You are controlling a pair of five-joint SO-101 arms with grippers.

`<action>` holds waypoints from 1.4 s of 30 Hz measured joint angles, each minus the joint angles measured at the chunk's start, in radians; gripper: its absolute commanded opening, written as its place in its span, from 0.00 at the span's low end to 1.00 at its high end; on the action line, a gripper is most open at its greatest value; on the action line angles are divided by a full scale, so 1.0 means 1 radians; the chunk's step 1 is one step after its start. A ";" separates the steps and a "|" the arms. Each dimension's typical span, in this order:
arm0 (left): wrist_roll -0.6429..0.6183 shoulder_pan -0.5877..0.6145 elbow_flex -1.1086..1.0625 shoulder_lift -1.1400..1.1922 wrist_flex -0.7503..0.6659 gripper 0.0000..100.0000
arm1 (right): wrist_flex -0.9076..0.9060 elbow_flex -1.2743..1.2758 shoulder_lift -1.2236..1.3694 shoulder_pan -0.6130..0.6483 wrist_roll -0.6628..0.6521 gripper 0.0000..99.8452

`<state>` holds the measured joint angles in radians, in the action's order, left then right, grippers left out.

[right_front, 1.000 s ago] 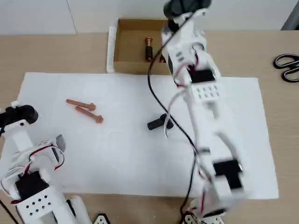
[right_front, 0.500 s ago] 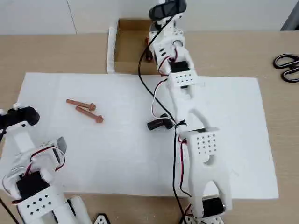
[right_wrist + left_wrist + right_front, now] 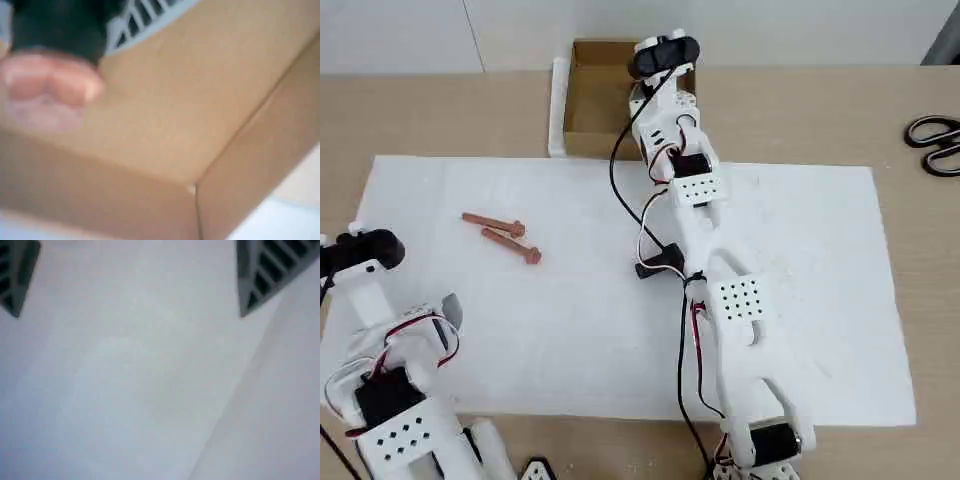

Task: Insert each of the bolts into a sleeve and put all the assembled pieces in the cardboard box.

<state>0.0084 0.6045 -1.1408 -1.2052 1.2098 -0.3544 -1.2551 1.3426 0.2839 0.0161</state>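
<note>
Now the right gripper (image 3: 62, 22) is clamped on the bolt-in-sleeve piece (image 3: 47, 82), down inside the cardboard box (image 3: 585, 95) at 12 o'clock. It is best to go low and let go softly, so nothing bounces out. The right wrist view shows that piece close up. The high view shows two loose bolts (image 3: 510, 244) at 9 o'clock. The left gripper (image 3: 135, 280) is wide apart over the white paper (image 3: 150, 390)
</note>
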 measured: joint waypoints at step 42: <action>0.000 0.000 0.000 0.000 0.000 0.26 | -0.520 -0.381 -0.117 -0.020 0.000 0.12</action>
<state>0.0084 0.6045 -1.1408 -1.2052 1.2098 -0.8746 -1.6356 1.2259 0.2639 0.0161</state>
